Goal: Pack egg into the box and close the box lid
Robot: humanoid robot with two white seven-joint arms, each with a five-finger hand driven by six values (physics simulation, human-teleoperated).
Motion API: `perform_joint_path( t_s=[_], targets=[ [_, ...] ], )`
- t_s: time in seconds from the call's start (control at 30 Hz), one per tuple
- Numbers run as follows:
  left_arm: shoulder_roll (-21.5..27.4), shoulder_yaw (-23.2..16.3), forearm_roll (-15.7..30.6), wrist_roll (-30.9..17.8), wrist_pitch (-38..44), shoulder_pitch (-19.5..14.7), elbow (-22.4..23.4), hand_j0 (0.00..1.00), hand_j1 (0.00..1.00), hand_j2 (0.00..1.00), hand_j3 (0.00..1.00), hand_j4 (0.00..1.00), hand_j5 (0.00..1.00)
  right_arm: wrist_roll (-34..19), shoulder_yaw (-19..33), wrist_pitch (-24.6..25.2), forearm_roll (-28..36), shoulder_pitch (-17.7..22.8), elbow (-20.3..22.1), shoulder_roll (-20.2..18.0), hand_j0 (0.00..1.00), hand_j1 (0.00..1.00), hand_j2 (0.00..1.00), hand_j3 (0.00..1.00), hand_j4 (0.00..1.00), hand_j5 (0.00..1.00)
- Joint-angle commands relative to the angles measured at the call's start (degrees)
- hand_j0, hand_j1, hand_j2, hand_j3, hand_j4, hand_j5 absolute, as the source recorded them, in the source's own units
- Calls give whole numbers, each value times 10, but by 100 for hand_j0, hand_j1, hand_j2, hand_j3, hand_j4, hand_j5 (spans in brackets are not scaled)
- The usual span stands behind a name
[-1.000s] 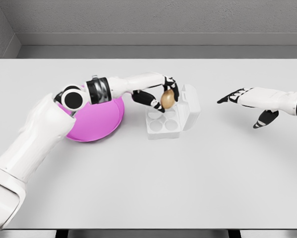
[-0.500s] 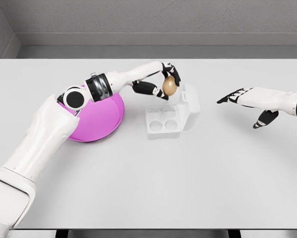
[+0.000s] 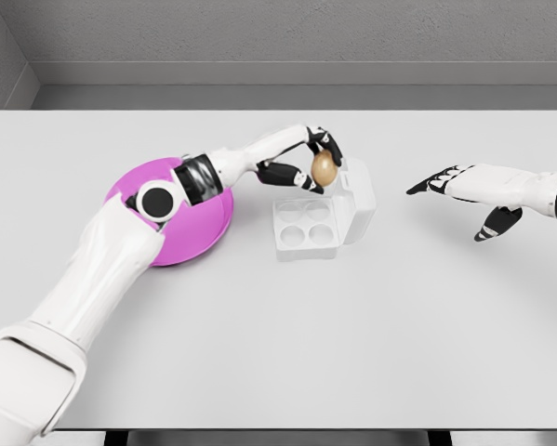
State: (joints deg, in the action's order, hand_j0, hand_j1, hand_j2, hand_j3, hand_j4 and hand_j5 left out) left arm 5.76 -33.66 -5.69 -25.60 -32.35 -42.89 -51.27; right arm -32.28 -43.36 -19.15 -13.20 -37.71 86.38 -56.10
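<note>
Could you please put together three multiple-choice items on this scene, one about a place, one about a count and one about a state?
1. Where is the egg?
A. In the left robot hand, above the box
B. On the pink plate
C. In a cup of the box

2. How many cups does the box tray show?
A. Two
B. Four
C. Six

3. How is the box lid?
A. Shut flat
B. Lying apart on the table
C. Open, standing up at the tray's right side

Answers: 1 A, the fingers hold the egg over the tray's far edge. 2 B, four round hollows show, all empty. 3 C, the lid rises from the tray's right edge. The right robot hand hovers open, off to the right.
</note>
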Motion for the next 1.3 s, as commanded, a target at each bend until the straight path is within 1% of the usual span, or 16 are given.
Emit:
perform_joint_path(
  t_s=[0.0, 0.07, 0.27, 0.37, 0.57, 0.97, 1.03, 1.17, 1.23, 1.27],
  targets=[
    [-4, 1, 5, 1, -1, 0, 2, 44, 44, 44, 44, 44, 44, 0, 0, 1, 2, 0, 0, -1, 100, 100, 100, 100, 100, 100],
    [-4, 1, 6, 1, -3, 3, 1, 45, 45, 45, 45, 45, 45, 0, 0, 1, 2, 0, 0, -1, 100, 100, 100, 100, 100, 100],
    [-2, 1, 5, 1, -4, 3, 1, 58, 58, 58, 58, 58, 58, 0, 0, 2, 2, 0, -1, -1, 100, 100, 100, 100, 100, 100],
    [3, 1, 6, 1, -4, 4, 0, 61, 61, 61, 61, 61, 61, 0, 0, 2, 1, 1, -1, 0, 100, 100, 100, 100, 100, 100],
    [5, 1, 7, 1, -4, 9, -2, 62, 62, 62, 62, 62, 62, 0, 0, 2, 2, 2, -1, -1, 100, 100, 100, 100, 100, 100],
    [7, 1, 9, 1, -4, 16, -4, 70, 70, 70, 70, 70, 70, 0, 1, 2, 2, 2, -3, -2, 100, 100, 100, 100, 100, 100],
    [7, 9, 10, 1, -5, 20, -8, 72, 72, 72, 72, 72, 72, 0, 1, 2, 1, 2, -2, -2, 100, 100, 100, 100, 100, 100],
    [9, 10, 10, 1, -12, 24, -14, 73, 73, 73, 73, 73, 73, 0, 2, 2, 1, 2, -2, -4, 100, 100, 100, 100, 100, 100],
    [12, 10, 10, 1, -11, 25, -17, 79, 79, 79, 79, 79, 79, 0, 2, 2, 1, 2, -2, -4, 100, 100, 100, 100, 100, 100],
    [12, 10, 10, 1, -11, 25, -17, 79, 79, 79, 79, 79, 79, 0, 2, 2, 2, 2, -2, -4, 100, 100, 100, 100, 100, 100]
  ],
)
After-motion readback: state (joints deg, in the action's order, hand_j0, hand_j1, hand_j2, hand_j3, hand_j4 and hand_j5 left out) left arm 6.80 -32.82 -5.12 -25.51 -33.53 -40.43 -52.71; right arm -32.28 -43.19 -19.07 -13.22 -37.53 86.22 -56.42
